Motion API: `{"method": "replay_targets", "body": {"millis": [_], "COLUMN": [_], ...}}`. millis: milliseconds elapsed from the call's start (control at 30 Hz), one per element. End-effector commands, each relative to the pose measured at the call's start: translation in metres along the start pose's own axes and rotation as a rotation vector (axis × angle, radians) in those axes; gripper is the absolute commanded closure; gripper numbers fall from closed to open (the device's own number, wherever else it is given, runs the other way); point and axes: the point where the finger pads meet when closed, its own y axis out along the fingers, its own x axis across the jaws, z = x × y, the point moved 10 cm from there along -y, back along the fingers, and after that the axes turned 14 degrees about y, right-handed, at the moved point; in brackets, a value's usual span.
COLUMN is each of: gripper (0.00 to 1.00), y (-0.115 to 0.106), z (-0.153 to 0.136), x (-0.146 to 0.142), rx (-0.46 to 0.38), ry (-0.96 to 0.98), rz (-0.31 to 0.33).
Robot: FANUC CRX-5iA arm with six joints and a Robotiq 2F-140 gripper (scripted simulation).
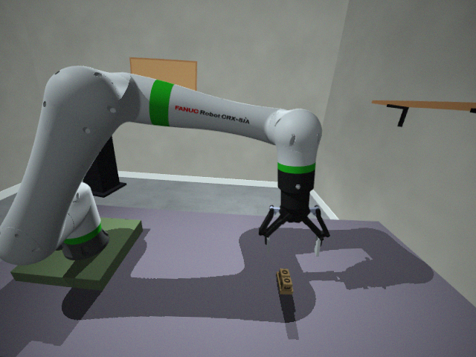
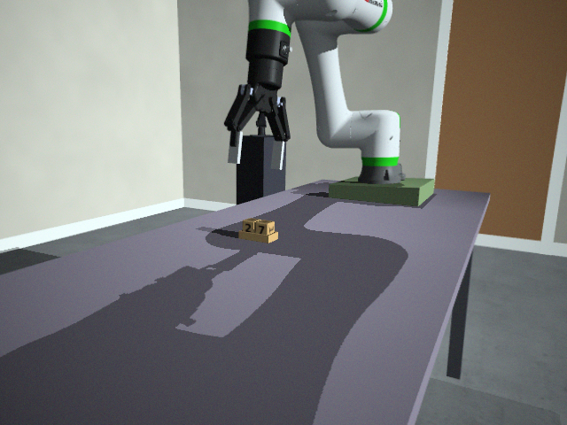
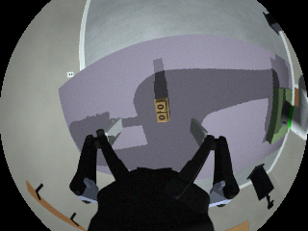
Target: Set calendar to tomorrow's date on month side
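Month's name on the tray (image 2: 257,236) — too small to make out.
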Motion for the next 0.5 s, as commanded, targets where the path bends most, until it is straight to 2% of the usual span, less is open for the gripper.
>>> {"method": "replay_targets", "body": {"millis": [0,67,167,467], "gripper": [0.00,0.00,0.00,0.00], "y": [0.0032,0.0032,0.0071,0.0084], "z": [-0.0022,-0.0022,-0.0024,-0.0022], "x": [-0.0136,-0.0136,-0.0206,-0.0223], "rx": [0.024,0.024,0.038,0.041], "ry": [-0.066,-0.066,-0.131,-0.150], "rz": [-0.081,-0.081,-0.139,-0.157]}}
